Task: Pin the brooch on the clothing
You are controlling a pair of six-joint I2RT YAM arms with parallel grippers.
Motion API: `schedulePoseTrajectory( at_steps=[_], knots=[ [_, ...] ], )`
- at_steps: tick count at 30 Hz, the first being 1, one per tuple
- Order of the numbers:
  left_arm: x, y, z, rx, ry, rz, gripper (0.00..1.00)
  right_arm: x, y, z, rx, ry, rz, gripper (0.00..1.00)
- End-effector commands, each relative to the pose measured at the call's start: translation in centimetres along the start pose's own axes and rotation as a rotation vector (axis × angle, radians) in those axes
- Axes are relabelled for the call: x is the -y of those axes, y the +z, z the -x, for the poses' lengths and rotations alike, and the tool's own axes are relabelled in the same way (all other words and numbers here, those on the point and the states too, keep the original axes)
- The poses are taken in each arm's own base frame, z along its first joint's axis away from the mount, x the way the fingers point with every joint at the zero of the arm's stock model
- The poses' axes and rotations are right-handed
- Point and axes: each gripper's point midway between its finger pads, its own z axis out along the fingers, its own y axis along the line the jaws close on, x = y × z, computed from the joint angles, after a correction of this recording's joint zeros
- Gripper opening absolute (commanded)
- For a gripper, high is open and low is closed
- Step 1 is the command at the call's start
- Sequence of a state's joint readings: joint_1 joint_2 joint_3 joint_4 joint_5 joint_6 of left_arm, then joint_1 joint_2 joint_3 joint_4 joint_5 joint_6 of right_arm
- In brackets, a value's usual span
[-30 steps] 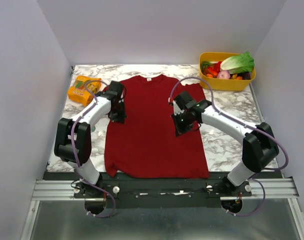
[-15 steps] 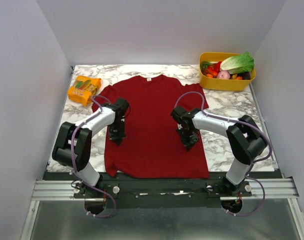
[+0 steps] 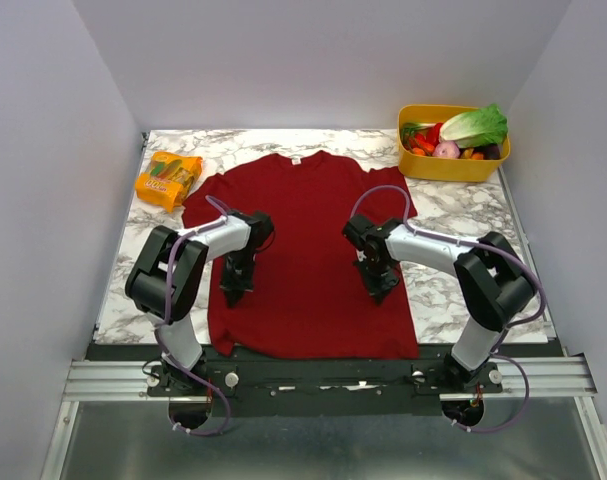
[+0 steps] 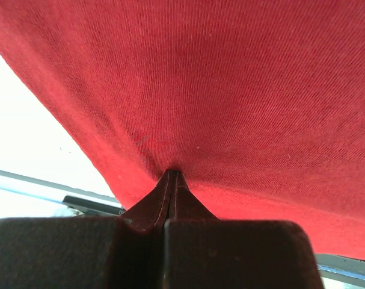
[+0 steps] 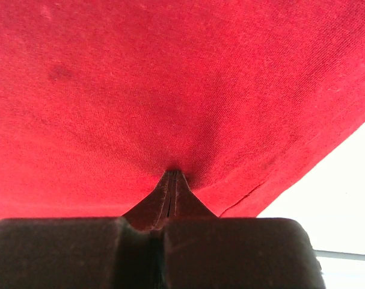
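The dark red T-shirt [image 3: 303, 230] lies flat on the marble table, with its white collar label [image 3: 296, 158] at the far side. My left gripper [image 3: 233, 290] is shut, its tips pressed on the shirt's left side near the edge; in the left wrist view [image 4: 172, 173] the fabric [image 4: 230, 90] dimples at the tips. My right gripper [image 3: 380, 286] is shut, its tips pressed on the shirt's right side; the right wrist view [image 5: 172, 173] shows the same dimple in the fabric [image 5: 170, 78]. The brooch is not in view.
An orange snack bag [image 3: 168, 177] lies at the far left of the table. A yellow tub [image 3: 453, 165] of vegetables stands at the far right. Bare marble [image 3: 463, 260] flanks the shirt; the metal rail [image 3: 313, 378] runs along the near edge.
Both grippers have moved from the shirt's upper sides toward the near hem, and both arms have folded in. The left sleeve now lies spread out flat.
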State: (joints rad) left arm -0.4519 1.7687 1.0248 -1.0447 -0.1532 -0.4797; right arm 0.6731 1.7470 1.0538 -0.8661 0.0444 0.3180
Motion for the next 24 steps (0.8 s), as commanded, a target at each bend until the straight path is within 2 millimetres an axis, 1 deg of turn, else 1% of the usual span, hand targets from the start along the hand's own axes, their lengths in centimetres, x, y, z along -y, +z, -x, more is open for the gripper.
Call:
schedulePoseTrajectory(
  at_steps=[1, 2, 4, 5, 7, 8, 9, 10, 11, 12, 13, 14, 15, 16, 17, 18, 19, 20, 21, 22, 23, 24],
  knots=[
    [-0.5, -0.9, 1.2, 0.052, 0.005, 0.036, 0.00, 1.2, 0.5, -3.4, -0.104, -0.008, -0.049, 0.01],
    [-0.2, -1.9, 2.2, 0.088, 0.005, 0.017, 0.00, 1.2, 0.2, -3.2, -0.089, -0.006, -0.046, 0.01],
    [-0.2, -3.6, 3.5, 0.152, -0.001, -0.002, 0.02, 1.0, -0.9, -2.2, -0.045, -0.007, -0.031, 0.01],
    [0.2, -5.1, 4.8, 0.202, -0.008, -0.026, 0.02, 0.9, -1.4, -1.8, -0.029, -0.004, -0.031, 0.01],
    [0.3, -7.2, 6.1, 0.270, -0.016, -0.068, 0.09, 0.3, -3.4, -0.1, 0.045, -0.003, 0.003, 0.01],
    [0.8, -8.6, 7.0, 0.311, -0.021, -0.117, 0.13, 0.1, -4.1, 0.7, 0.077, -0.001, 0.008, 0.01],
    [0.5, -9.3, 7.5, 0.334, -0.040, -0.145, 0.18, 0.0, -4.8, 1.3, 0.110, -0.001, 0.017, 0.01],
    [0.5, -10.6, 8.3, 0.389, -0.056, -0.188, 0.28, -0.3, -6.0, 2.7, 0.164, 0.002, 0.031, 0.01],
    [0.4, -11.4, 8.7, 0.406, -0.072, -0.233, 0.31, -0.5, -7.1, 3.5, 0.207, 0.002, 0.043, 0.01],
    [-0.1, -11.9, 9.0, 0.429, -0.092, -0.252, 0.39, -0.7, -7.8, 4.1, 0.238, 0.000, 0.058, 0.01],
    [-1.7, -12.7, 9.8, 0.473, -0.150, -0.273, 0.42, -1.2, -8.6, 5.3, 0.290, -0.006, 0.085, 0.01],
    [-2.6, -12.6, 9.9, 0.483, -0.179, -0.282, 0.46, -1.8, -10.0, 6.5, 0.346, -0.007, 0.116, 0.01],
    [-3.1, -12.8, 10.1, 0.496, -0.203, -0.315, 0.53, -2.4, -10.8, 7.1, 0.380, -0.021, 0.154, 0.02],
    [-5.7, -13.2, 10.7, 0.541, -0.290, -0.337, 0.55, -3.2, -11.7, 8.6, 0.442, -0.034, 0.191, 0.04],
    [-6.5, -12.6, 10.5, 0.537, -0.323, -0.361, 0.58, -4.1, -12.8, 9.5, 0.482, -0.052, 0.240, 0.06],
    [-6.8, -12.9, 10.5, 0.546, -0.351, -0.437, 0.60, -5.2, -13.2, 10.1, 0.500, -0.083, 0.295, 0.08],
    [-7.9, -13.4, 10.8, 0.585, -0.391, -0.478, 0.64, -6.1, -13.8, 11.3, 0.539, -0.098, 0.330, 0.21],
    [-10.0, -12.3, 10.6, 0.573, -0.485, -0.510, 0.64, -6.9, -14.1, 11.9, 0.550, -0.117, 0.365, 0.27],
    [-10.7, -12.1, 10.6, 0.576, -0.521, -0.546, 0.64, -8.3, -14.1, 12.7, 0.540, -0.149, 0.423, 0.32],
    [-10.8, -12.6, 11.0, 0.595, -0.539, -0.628, 0.64, -9.1, -14.5, 13.6, 0.559, -0.164, 0.456, 0.39],
    [-12.5, -11.6, 10.8, 0.583, -0.628, -0.650, 0.64, -9.8, -14.4, 14.2, 0.555, -0.177, 0.486, 0.41],
    [-13.1, -11.3, 10.8, 0.585, -0.662, -0.673, 0.64, -11.1, -15.0, 14.7, 0.560, -0.203, 0.548, 0.45]
  ],
)
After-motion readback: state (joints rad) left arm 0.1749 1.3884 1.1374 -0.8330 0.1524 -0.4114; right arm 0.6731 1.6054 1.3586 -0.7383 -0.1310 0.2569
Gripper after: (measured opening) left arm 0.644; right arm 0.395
